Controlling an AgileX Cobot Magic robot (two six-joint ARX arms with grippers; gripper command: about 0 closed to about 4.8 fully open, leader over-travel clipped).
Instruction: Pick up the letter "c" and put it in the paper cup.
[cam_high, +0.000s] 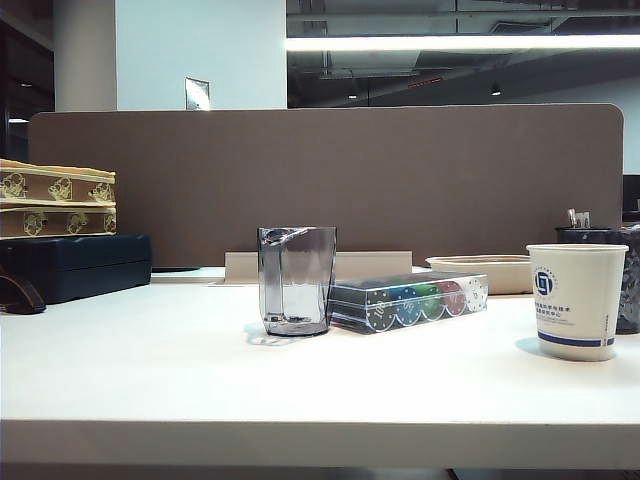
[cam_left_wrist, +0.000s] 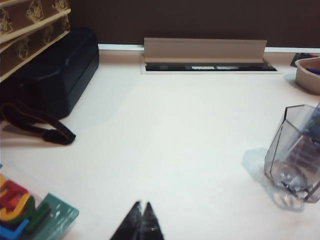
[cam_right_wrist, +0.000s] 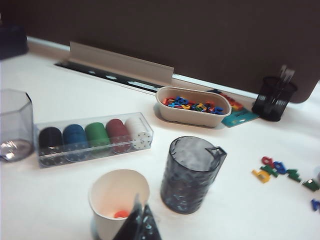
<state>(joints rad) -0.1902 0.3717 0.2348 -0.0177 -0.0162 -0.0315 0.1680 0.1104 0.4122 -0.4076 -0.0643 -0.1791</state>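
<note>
The white paper cup (cam_right_wrist: 116, 189) with a blue emblem stands upright at the table's right side (cam_high: 577, 300). In the right wrist view a small red-orange piece, the letter "c" (cam_right_wrist: 120, 214), lies on the cup's bottom. My right gripper (cam_right_wrist: 141, 202) is held high and well back from the cup, shut with nothing between its fingers. In the left wrist view my left gripper (cam_left_wrist: 142, 205) hangs shut and empty over bare table, apart from the clear grey cup (cam_left_wrist: 295, 155). Neither arm shows in the exterior view.
A clear case of poker chips (cam_right_wrist: 92, 137) lies beside the clear grey cup (cam_high: 296, 280). A dark patterned cup (cam_right_wrist: 190, 175) stands close to the paper cup. Behind are a beige tray of letters (cam_right_wrist: 192, 106), a mesh pen holder (cam_right_wrist: 273, 97) and loose letters (cam_right_wrist: 277, 170). A dark case (cam_left_wrist: 55, 75) sits far left.
</note>
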